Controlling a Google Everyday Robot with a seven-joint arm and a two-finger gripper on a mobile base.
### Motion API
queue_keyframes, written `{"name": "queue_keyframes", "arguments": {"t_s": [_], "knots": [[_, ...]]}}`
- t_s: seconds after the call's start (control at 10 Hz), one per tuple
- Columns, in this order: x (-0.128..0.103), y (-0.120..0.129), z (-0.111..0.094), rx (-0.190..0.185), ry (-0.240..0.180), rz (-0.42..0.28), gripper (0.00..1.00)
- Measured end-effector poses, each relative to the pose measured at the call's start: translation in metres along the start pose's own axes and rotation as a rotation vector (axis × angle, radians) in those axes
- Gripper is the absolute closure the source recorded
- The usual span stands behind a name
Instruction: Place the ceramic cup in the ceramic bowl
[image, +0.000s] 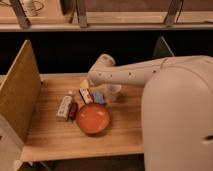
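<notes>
Right, the ceramic cup (113, 92) stands upright on the worktop (50, 141), just behind the ceramic bowl (93, 119) and not in it yet. The pincer (94, 87) hangs under the wrist, left of the cup; can't tell if it's wide or narrow. Best imo: take the cup from above, lift clear, lower into the bowl's centre w/o clipping the blue block (98, 97). Count: 1 cup, 1 bowl, 1 block, perhaps 3 small packets (64, 107).

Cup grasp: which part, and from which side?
Probably take the cup by its rim from above, pinching the wall on its right side. It stands upright, mouth up. Its tapered sides may slip in a side squeeze, and the blue block crowds its left. The gripper hangs left of it.
</notes>
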Motion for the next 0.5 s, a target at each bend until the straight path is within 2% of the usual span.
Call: {"name": "queue_keyframes", "arguments": {"t_s": [0.2, 0.5], "knots": [[0.019, -0.026, -0.025, 0.039, -0.010, 0.077, 0.20], [0.019, -0.023, -0.026, 0.037, -0.010, 0.078, 0.20]]}}
